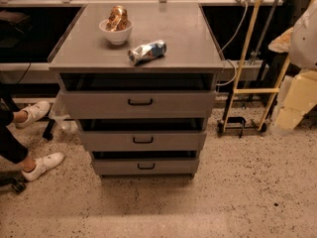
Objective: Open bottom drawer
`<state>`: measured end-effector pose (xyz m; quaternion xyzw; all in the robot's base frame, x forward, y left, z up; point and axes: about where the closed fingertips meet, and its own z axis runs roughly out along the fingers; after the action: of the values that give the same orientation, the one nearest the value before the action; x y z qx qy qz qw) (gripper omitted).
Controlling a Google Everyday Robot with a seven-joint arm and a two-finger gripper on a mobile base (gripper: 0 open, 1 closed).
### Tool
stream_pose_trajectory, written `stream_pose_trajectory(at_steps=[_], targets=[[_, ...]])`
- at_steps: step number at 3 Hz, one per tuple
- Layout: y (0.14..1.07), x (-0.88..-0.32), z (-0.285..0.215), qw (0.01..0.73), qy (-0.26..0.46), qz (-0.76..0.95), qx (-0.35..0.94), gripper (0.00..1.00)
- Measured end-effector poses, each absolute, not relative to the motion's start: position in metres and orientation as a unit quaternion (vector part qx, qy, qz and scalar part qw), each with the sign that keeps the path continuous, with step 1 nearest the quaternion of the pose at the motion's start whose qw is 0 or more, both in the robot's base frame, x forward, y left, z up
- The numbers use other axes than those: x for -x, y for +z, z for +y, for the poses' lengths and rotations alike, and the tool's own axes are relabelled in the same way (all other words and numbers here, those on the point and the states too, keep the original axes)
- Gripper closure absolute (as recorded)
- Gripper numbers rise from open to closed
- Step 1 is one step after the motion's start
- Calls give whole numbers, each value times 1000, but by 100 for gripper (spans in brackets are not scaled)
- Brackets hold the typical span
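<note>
The reach has not yet begun: the hand (291,109) shows only as a pale shape at the right edge of the frame, well apart from the bench (188,38), and it is open.

The bottom drawer (116,167) sits low in the centre of the frame, the lowest of 3 grey fronts and the shortest, just above the speckled floor (163,207). It looks shut or nearly so, with a dark gap above it.

Its front faces the camera, toward the lower edge of the frame, and its long axis runs left to right. The small black handle (146,166) lies along that same line at the middle of the front.

The next move, as I judge it, calls for bringing the hand down and leftward to that handle, closing around the loop, and pulling straight toward the lower edge of the frame. The approach must pass low, clear of the 2 drawers above.
</note>
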<state>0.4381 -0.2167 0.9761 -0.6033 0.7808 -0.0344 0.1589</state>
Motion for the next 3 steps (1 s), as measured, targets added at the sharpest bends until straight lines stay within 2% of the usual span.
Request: stream_pose_trajectory(at_steps=[2, 3], targets=[[960, -434, -211, 164, -16, 758, 632, 0], [907, -424, -199, 178, 11, 714, 677, 0]])
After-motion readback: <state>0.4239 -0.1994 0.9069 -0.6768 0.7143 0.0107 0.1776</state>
